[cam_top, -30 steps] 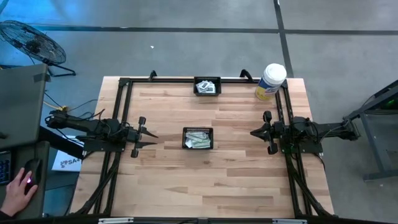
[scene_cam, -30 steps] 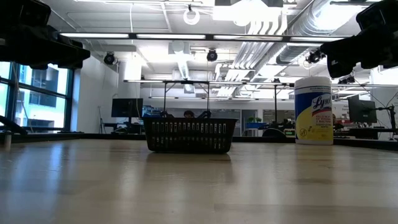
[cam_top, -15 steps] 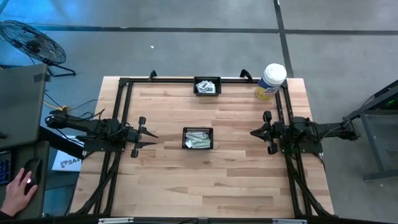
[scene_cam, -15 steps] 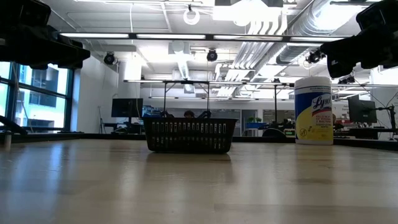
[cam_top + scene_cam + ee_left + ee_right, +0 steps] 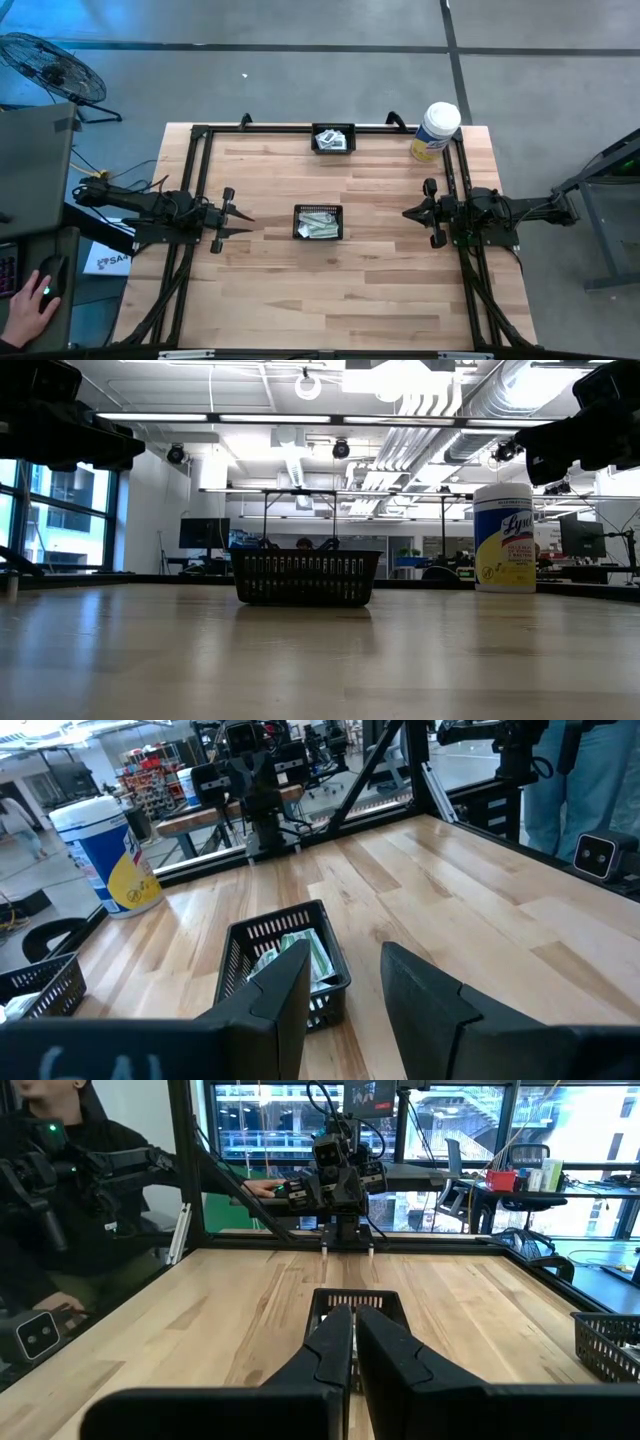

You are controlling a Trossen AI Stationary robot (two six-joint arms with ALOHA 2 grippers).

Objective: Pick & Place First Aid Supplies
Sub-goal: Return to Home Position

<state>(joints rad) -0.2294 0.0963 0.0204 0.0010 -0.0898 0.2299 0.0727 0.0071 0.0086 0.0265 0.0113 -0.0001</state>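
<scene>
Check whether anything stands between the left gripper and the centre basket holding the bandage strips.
Nothing visible does. Only bare tabletop lies between the left gripper, parked at the table's left side, and the centre basket with the bandage strips inside. The right gripper waits across the table.

On the table [image 5: 260,300], one basket [image 5: 318,209] sits at the middle with narrow strip packets [image 5: 320,228] inside it. A second basket [image 5: 332,128] sits behind it at the back edge, holding square packets [image 5: 331,140]. The wipes canister [image 5: 436,131] stands at the back right corner, right of that second basket. The left gripper [image 5: 245,223] lies left of the middle basket and the right gripper [image 5: 408,213] right of it, both apart from it.
</scene>
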